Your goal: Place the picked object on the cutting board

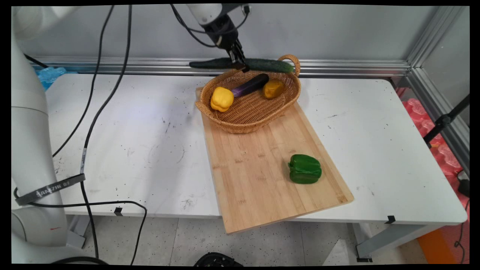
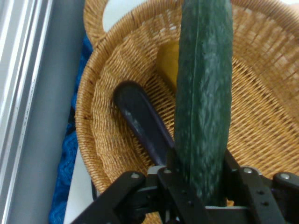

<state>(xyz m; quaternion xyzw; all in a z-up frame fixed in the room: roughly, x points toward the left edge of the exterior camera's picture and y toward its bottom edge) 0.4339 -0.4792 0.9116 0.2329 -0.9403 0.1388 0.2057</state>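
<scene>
One long cucumber (image 1: 262,64) hangs level over the far rim of the wicker basket (image 1: 247,116), pinched mid-length in the gripper (image 1: 239,64); probably stiff, light and slick, balancing best held centrally; right and nearer, a green pepper (image 1: 304,169) on the board (image 1: 258,180)

This is a robotics lab or test cell, not a kitchen. A plain white worktop (image 1: 131,142), scuffed and speckled with marks, stands against a bare grey wall (image 1: 318,33) edged with aluminium framing rails (image 1: 337,67). Black cables (image 1: 93,112) hang loose across the scene from a white robot arm (image 1: 210,15). The floor (image 1: 187,240) is speckled tile. The vegetables in the wicker basket (image 1: 240,120) sit on a wooden board (image 1: 258,176), laid out like props.
</scene>
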